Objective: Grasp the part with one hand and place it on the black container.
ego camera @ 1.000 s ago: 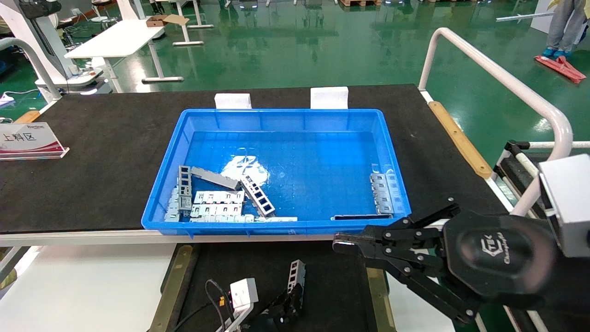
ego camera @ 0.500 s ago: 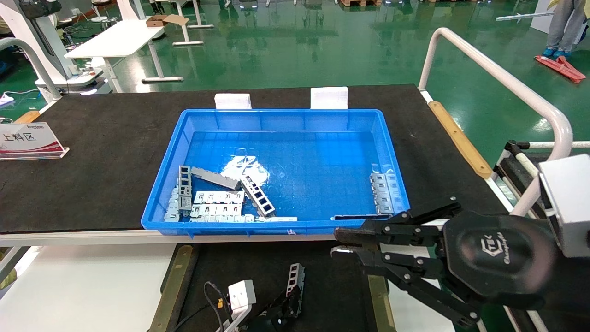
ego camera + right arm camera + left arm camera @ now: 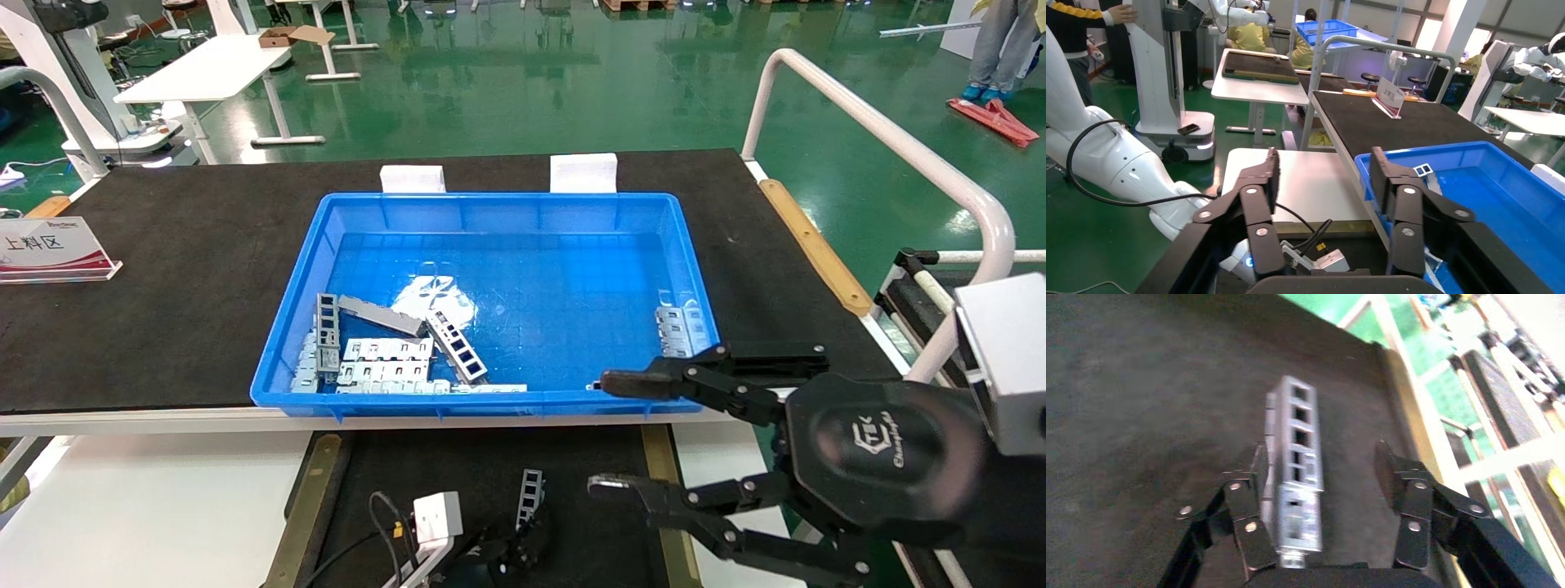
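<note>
The part [image 3: 530, 494], a slim silver-grey ladder-like bar, stands tilted on the black container [image 3: 458, 474] at the bottom of the head view. My left gripper [image 3: 515, 541] is around its lower end. In the left wrist view the part [image 3: 1297, 453] leans against one finger [image 3: 1251, 496], with a clear gap to the other finger [image 3: 1398, 478]; the left gripper [image 3: 1321, 450] is open over the container [image 3: 1138, 416]. My right gripper [image 3: 599, 433] hovers open and empty by the blue bin's near right corner, and shows open in its wrist view [image 3: 1324, 156].
A blue bin [image 3: 490, 198] on the black table mat holds several more metal parts [image 3: 384, 351]. Tan-gold strips [image 3: 315, 490] edge the container. A white rail [image 3: 882, 131] runs along the right. A sign [image 3: 53, 245] stands far left.
My right gripper has gone from nearly shut to partway open. The part and my left gripper have stayed nearly in place on the container.
</note>
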You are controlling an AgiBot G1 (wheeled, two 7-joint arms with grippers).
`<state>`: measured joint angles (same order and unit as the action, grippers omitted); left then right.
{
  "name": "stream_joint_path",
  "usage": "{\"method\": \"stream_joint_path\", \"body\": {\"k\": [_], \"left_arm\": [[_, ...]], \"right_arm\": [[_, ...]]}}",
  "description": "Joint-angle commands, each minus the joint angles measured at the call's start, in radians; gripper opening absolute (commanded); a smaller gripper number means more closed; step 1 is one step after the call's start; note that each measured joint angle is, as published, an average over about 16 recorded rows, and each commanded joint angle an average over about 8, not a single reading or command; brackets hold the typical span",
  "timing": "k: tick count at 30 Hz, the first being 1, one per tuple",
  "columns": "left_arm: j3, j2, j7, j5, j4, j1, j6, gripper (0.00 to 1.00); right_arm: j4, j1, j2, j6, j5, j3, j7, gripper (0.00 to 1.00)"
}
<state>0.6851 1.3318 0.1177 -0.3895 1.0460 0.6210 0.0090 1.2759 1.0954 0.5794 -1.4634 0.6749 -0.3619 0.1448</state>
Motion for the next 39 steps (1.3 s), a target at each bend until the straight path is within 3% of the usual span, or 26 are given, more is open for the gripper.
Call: {"method": "stream_joint_path", "body": {"k": [1, 9, 25, 39], "left_arm": [[0.003, -0.004, 0.008, -0.011, -0.003, 0.001, 0.031, 1.00], [0.023, -0.091, 0.022, -0.033, 0.013, 0.006, 0.162, 1.00], [0.169, -0.420, -0.089, -0.074, 0.147, 0.051, 0.430, 1.00], [0.191, -0.611, -0.142, -0.085, 0.276, 0.078, 0.562, 1.00]], "right_arm": [[0.000, 0.000, 0.000, 0.000, 0.000, 0.000, 0.000, 1.00], [0.000, 0.000, 0.000, 0.000, 0.000, 0.000, 0.000, 1.00], [0.000, 0.000, 0.000, 0.000, 0.000, 0.000, 0.000, 1.00], [0.000, 0.000, 0.000, 0.000, 0.000, -0.001, 0.000, 1.00]]}}
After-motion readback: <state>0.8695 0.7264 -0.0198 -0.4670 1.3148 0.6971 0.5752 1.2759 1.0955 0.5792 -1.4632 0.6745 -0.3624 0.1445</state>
